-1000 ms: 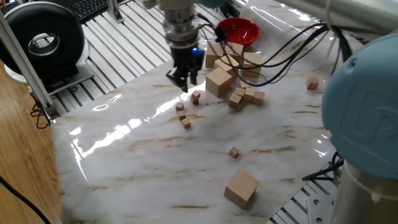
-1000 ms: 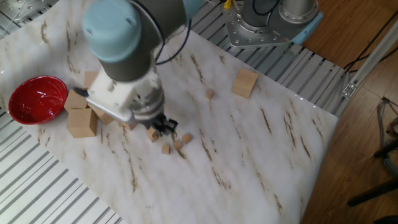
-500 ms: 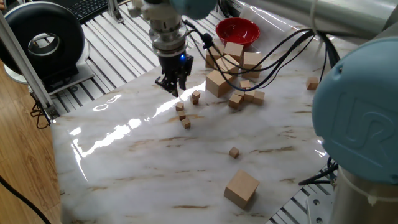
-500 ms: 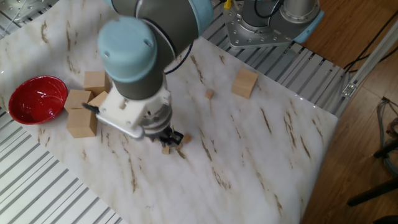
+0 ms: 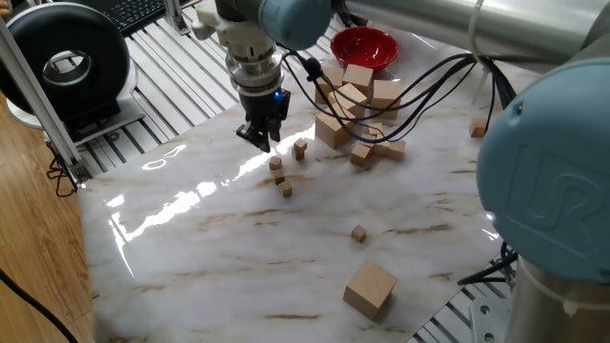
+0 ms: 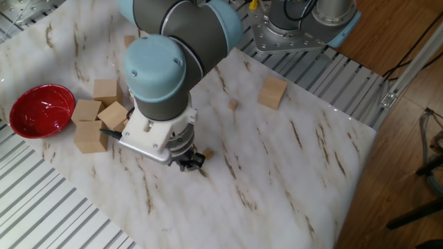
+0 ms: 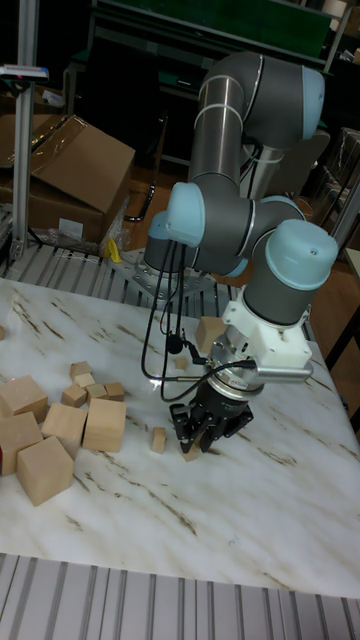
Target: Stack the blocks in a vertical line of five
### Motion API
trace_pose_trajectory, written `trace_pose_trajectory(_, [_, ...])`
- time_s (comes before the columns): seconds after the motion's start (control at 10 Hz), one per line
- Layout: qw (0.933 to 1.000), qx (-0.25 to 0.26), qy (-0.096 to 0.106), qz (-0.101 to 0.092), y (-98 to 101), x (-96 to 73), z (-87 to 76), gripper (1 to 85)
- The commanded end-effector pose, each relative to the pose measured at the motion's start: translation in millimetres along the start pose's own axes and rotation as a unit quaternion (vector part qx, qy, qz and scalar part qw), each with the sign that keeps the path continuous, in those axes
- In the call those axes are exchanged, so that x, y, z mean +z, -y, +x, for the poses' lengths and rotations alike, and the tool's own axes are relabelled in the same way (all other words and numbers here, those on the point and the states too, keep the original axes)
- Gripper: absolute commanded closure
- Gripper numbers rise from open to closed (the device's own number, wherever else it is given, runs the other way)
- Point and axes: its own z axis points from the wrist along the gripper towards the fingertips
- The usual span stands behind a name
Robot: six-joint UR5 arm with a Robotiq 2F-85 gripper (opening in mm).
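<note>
Several tiny light-wood blocks lie loose on the marble table point(image 5: 219, 238). Three sit close together point(image 5: 276, 164) point(image 5: 279, 177) point(image 5: 286, 190), two lie stacked just right of them point(image 5: 301, 148), and another lies apart nearer the front point(image 5: 358, 232). My gripper point(image 5: 264, 141) point(image 6: 188, 163) point(image 7: 205, 437) hangs low just behind and left of the cluster. Its fingers are partly open, with nothing seen between them. In the other fixed view the arm hides most of the cluster; one block point(image 6: 208, 153) shows beside the fingers and another point(image 6: 234, 104) farther off.
A pile of medium and large wooden cubes point(image 5: 355, 95) point(image 6: 93, 124) point(image 7: 60, 430) lies beside a red bowl point(image 5: 364, 46) point(image 6: 40, 111). One large cube point(image 5: 370, 288) point(image 6: 273, 92) sits near the front edge. Another cube point(image 5: 478, 127) lies at the far right. Cables trail over the pile.
The gripper has moved left, away from the cube pile, to a spot just behind the cluster of tiny blocks. No block has moved.
</note>
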Motion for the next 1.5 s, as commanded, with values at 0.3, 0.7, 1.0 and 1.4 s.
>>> trace_pose_trajectory(0.3, [0.9993, -0.017, 0.011, -0.031, -12.2, 11.7, 3.1, 49.7])
trace_pose_trajectory(0.7, [0.9981, -0.059, 0.016, -0.01, -3.0, 20.8, 11.6, 50.0])
trace_pose_trajectory(1.0, [0.9966, -0.08, 0.015, 0.008, 1.3, 23.8, 16.4, 49.7])
trace_pose_trajectory(1.4, [0.9961, -0.086, 0.019, 0.007, -3.3, 23.4, 17.3, 49.3])
